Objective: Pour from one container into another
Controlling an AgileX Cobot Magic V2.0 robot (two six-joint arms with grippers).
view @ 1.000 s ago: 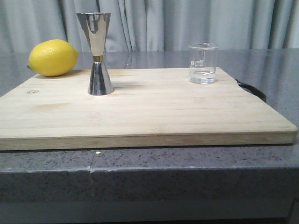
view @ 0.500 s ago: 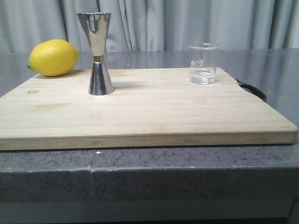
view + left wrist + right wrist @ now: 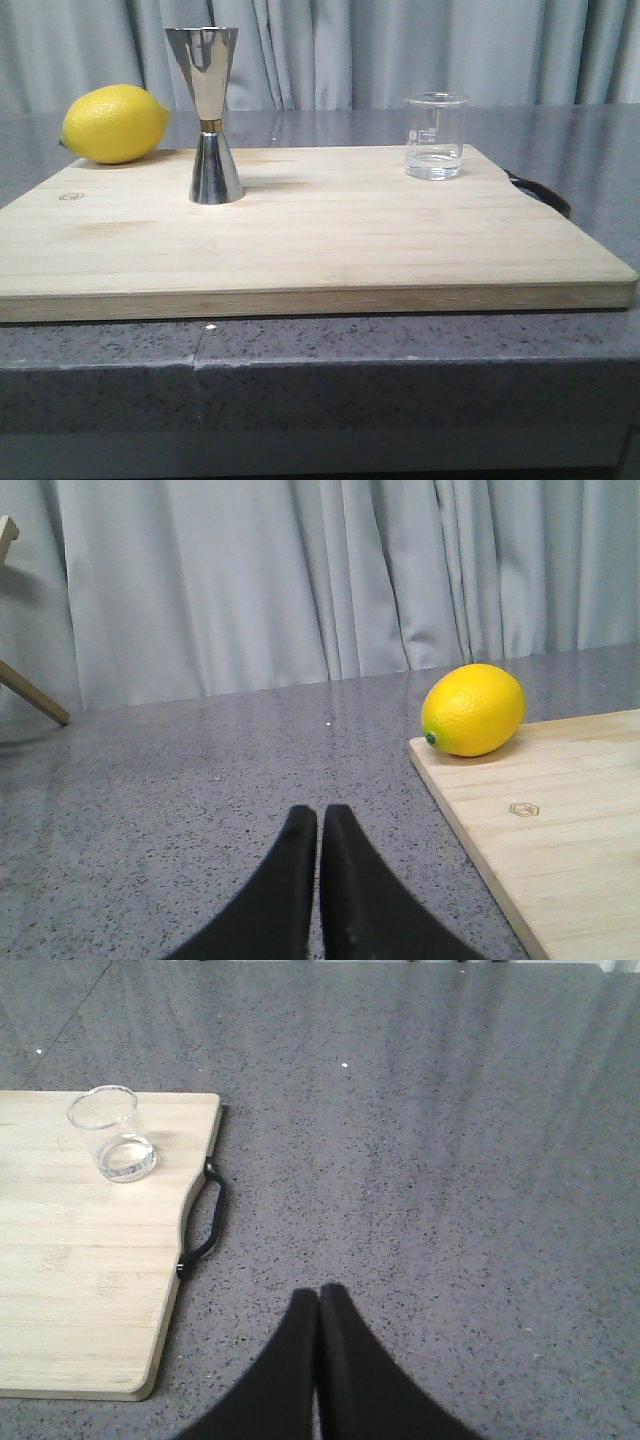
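Left gripper (image 3: 319, 815): fingers pressed together, tips touching, holding nothing. It sits over the grey stone countertop (image 3: 200, 780), to the left of the cutting board, well apart from everything on it.

Lemon (image 3: 113, 123): far left corner of the scene, resting at the board's far-left edge, partly on the wood; in the left wrist view it overlaps the board corner (image 3: 540, 820). Stem end points left.

Wooden cutting board (image 3: 320, 250): lies flat on the countertop and spans most of the front view. Small hexagon mark near its left edge. Black handle (image 3: 540, 192) on the right side, also seen in the right wrist view (image 3: 200, 1222).

Steel jigger (image 3: 206, 115): upright on the board, left of centre, toward the far edge, just right of the lemon but not touching it. Gold band at the waist, wide cone up. Can't tell whether anything is inside.

Glass beaker (image 3: 435, 135): upright at the board's far-right corner, well apart from the jigger. Printed scale marks face the front camera. A shallow layer of clear liquid sits at the bottom. In the right wrist view (image 3: 110, 1132) it stands near the handle end.

Right gripper (image 3: 319, 1295): fingers shut tip to tip, holding nothing. Over bare countertop to the right of the board, well apart from the beaker.

Grey curtain (image 3: 400, 50) fills the background.
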